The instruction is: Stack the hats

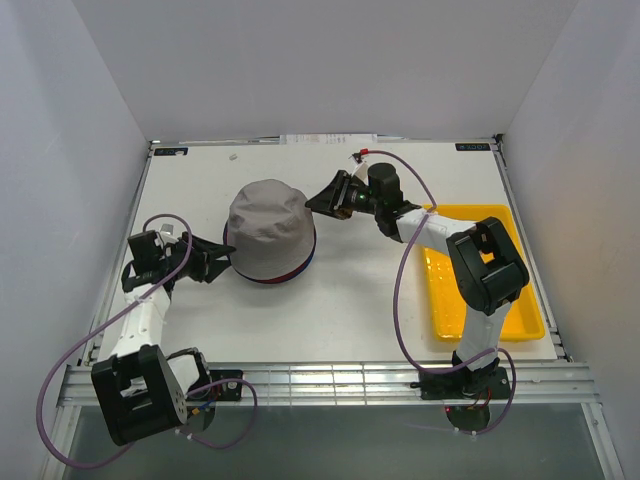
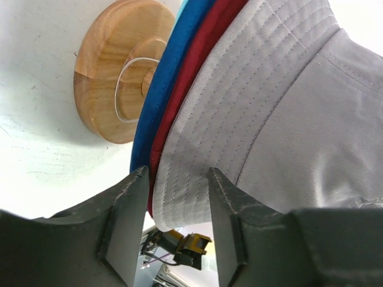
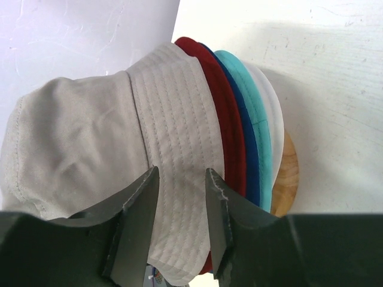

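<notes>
The hats sit in one stack on a wooden stand [image 2: 108, 78]. The grey hat [image 1: 268, 228] is on top. Under it show the brims of the dark red hat [image 3: 224, 113], the navy hat [image 3: 244, 137], the teal hat [image 3: 251, 101] and the white hat [image 3: 272, 119]. My left gripper [image 2: 178, 173] is at the stack's left side, open, with the grey brim [image 2: 185, 197] lying loosely between its fingers. My right gripper [image 3: 182, 172] is at the stack's upper right, open, its fingers standing apart over the grey brim [image 3: 179, 143].
A flat yellow tray [image 1: 510, 310] lies at the right of the table, under the right arm. White walls close in the table on three sides. A metal rail runs along the near edge by the arm bases.
</notes>
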Motion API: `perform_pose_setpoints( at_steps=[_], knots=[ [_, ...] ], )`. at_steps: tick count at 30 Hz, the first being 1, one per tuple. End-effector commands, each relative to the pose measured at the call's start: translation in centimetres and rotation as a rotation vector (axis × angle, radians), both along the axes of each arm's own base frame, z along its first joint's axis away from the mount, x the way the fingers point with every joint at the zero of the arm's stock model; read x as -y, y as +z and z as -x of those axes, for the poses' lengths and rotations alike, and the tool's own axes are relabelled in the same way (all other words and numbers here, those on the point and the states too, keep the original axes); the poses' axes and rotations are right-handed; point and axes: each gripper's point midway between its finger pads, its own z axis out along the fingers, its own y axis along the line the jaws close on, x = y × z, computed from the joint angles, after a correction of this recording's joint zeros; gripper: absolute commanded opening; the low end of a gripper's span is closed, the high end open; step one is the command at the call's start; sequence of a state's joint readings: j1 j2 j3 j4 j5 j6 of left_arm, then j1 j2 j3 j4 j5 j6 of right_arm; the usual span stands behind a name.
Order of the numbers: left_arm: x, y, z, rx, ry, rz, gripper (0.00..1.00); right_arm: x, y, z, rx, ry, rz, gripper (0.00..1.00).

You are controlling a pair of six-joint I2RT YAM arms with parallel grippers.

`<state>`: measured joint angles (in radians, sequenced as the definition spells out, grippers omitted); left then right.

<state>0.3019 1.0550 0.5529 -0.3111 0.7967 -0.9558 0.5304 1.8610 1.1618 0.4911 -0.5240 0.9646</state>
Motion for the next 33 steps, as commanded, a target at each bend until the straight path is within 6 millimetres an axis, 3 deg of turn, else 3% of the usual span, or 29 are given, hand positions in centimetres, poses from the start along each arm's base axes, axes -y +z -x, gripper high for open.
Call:
perform_pose_setpoints(
  at_steps=[1,8,18,27,33],
  knots=[
    [0.2,1.1,-0.3,0.043,0.007,0.031,0.53,0.0,0.8,0.3,0.025,0.009,-0.039,0.42],
    [-0.2,0.6,-0.9,0.030,0.018,0.025,0.33,0.2,0.3,0.8,0.018,0.009,-0.038,0.35],
    [-1.0,-0.8,-1.7,-0.002,0.031,-0.023,0.00,0.6,0.1,1.3,0.019,0.011,-0.033,0.35],
    [-2.0,-1.7,-2.5,-0.027,0.031,-0.077,0.00,1.1,0.5,0.6,0.029,-0.004,-0.028,0.51],
    [-2.7,-1.8,-3.4,-0.035,0.020,-0.108,0.00,1.1,1.7,-0.3,0.055,-0.006,-0.036,0.53]
  ],
)
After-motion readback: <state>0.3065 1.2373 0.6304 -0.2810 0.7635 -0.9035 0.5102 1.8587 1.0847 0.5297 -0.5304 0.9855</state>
